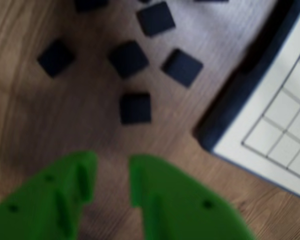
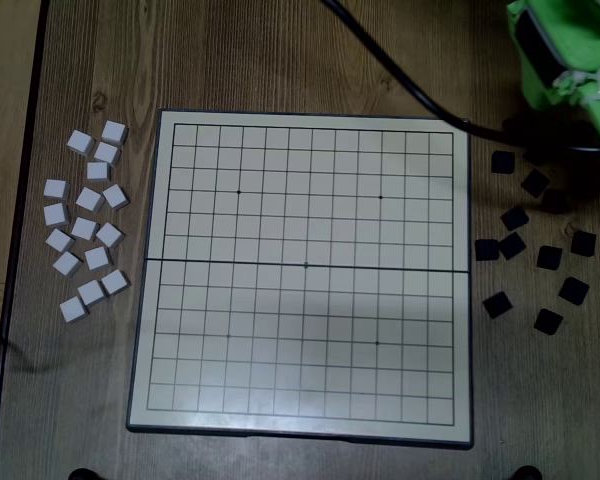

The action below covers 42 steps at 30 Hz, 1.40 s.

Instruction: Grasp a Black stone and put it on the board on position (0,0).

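Note:
Several black square stones lie on the wooden table; in the wrist view the nearest black stone (image 1: 135,107) sits just ahead of my green gripper (image 1: 112,165). The jaws stand a little apart with nothing between them, above bare wood. The white gridded board (image 1: 285,125) shows one corner at the right of the wrist view. In the overhead view the board (image 2: 300,275) fills the middle, with no stones on it. The black stones (image 2: 515,217) lie scattered to its right. My green arm (image 2: 565,50) is at the top right, and the fingers are hidden under it.
Several white stones (image 2: 85,228) lie in a cluster left of the board in the overhead view. A black cable (image 2: 420,85) runs across the top right of the table towards the arm. The table's left edge (image 2: 30,200) is near the white stones.

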Each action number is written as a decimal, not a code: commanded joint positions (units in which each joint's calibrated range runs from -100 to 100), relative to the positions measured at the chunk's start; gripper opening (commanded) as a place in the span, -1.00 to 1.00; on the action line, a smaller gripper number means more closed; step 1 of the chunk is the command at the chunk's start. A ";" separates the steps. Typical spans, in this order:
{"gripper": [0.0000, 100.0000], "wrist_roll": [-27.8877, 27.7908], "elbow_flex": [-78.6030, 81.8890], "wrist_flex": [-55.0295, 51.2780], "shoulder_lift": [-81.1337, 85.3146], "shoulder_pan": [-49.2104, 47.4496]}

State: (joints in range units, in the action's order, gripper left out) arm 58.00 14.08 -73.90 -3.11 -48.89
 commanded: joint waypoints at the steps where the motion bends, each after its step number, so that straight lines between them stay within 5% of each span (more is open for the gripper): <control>1: -0.88 0.05 -0.36 -1.38 4.59 -0.49; 22: -0.84 -5.81 0.60 2.09 2.81 -1.13; 42: -0.77 -4.25 12.30 12.01 5.27 -2.40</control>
State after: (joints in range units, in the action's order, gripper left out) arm 53.80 27.49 -62.24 -3.11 -51.91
